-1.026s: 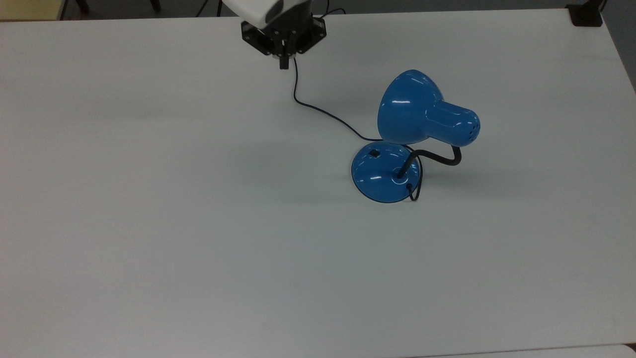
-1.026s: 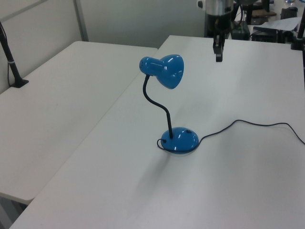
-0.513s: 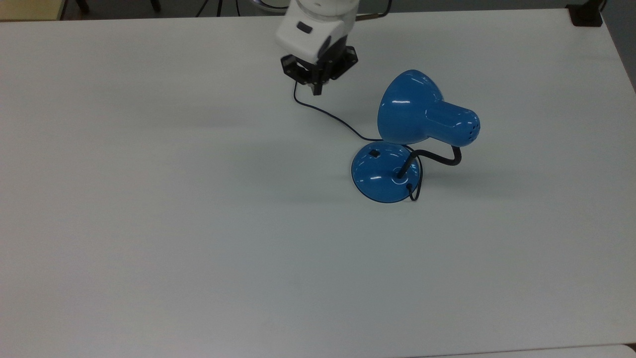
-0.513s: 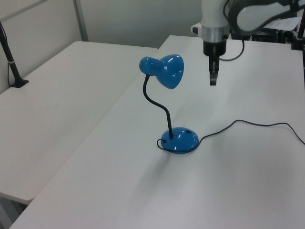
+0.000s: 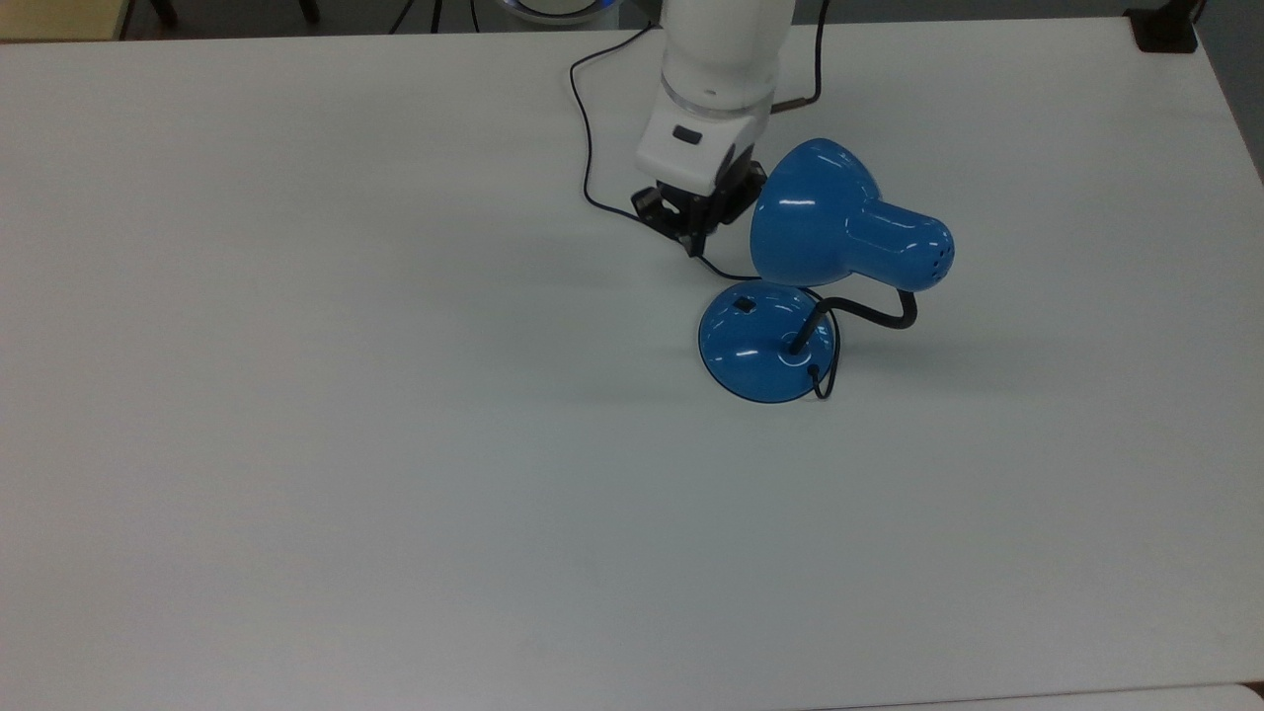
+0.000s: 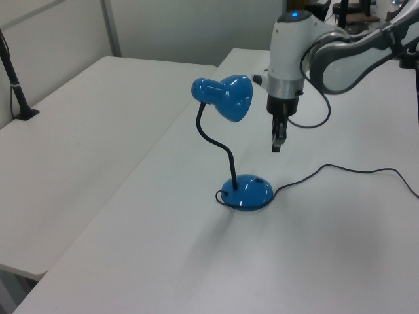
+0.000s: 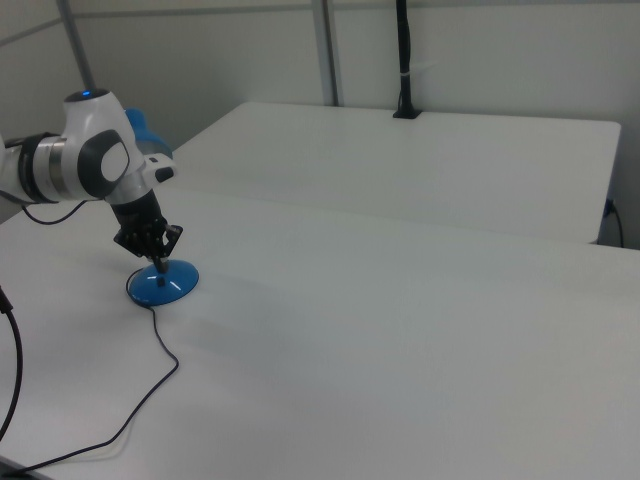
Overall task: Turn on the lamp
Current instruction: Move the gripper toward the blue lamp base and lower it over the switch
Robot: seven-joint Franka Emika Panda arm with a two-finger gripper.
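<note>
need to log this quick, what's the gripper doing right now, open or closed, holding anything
Gripper: closed, holding nothing, hanging in the air near the lamp base, not touching it.

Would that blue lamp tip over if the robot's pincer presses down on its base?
Probably not: the lamp stands on a wide round base lying flat on the table. Its shade leans out sideways on a bent neck, so a sideways shove could rock it.

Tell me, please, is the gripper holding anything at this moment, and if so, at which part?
Nothing is held. The gripper hangs in the air with fingers together, above the table, apart from the lamp and its cord.
</note>
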